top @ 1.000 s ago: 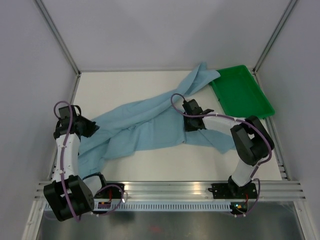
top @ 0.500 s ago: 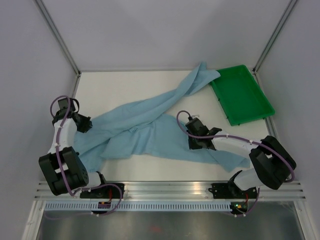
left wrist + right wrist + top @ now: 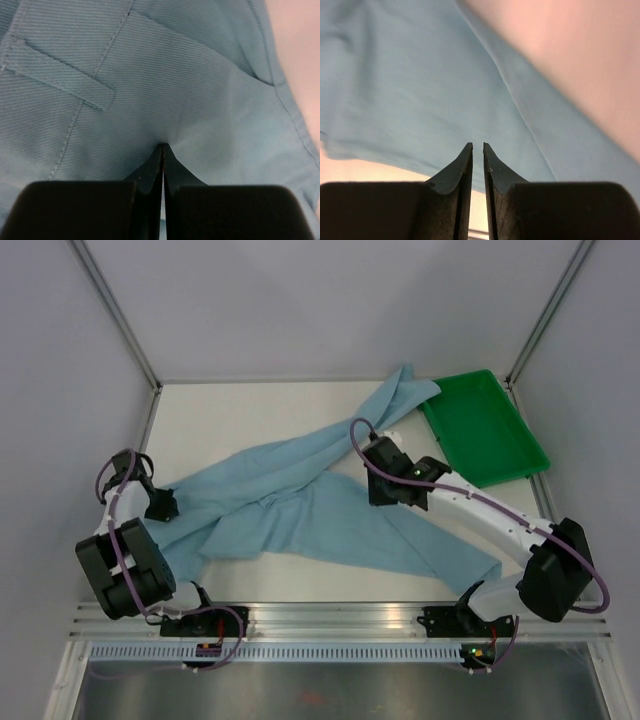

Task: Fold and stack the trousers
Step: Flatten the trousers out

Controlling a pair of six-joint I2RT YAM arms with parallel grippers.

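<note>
The light sky-blue trousers (image 3: 300, 500) lie spread across the table, one leg reaching back right to the tray corner, the other running to the front right. My left gripper (image 3: 163, 506) is at the cloth's left edge, shut on the trousers. The left wrist view shows its jaws (image 3: 163, 146) pinching the cloth (image 3: 175, 75) near a belt loop (image 3: 60, 75) and a pocket seam. My right gripper (image 3: 378, 494) hovers over the trousers' middle. In the right wrist view its jaws (image 3: 474, 145) stand nearly together with nothing between them, above the cloth (image 3: 420, 90).
A green plastic tray (image 3: 485, 430) sits at the back right, a trouser leg end resting by its back-left corner. Bare white table (image 3: 250, 410) shows at the back left. Grey walls and metal posts border the table.
My right gripper dipped toward the front, then came back up over the trousers' middle; the front-right leg now stretches farther right. My left gripper drew the waist end left toward the table edge.
</note>
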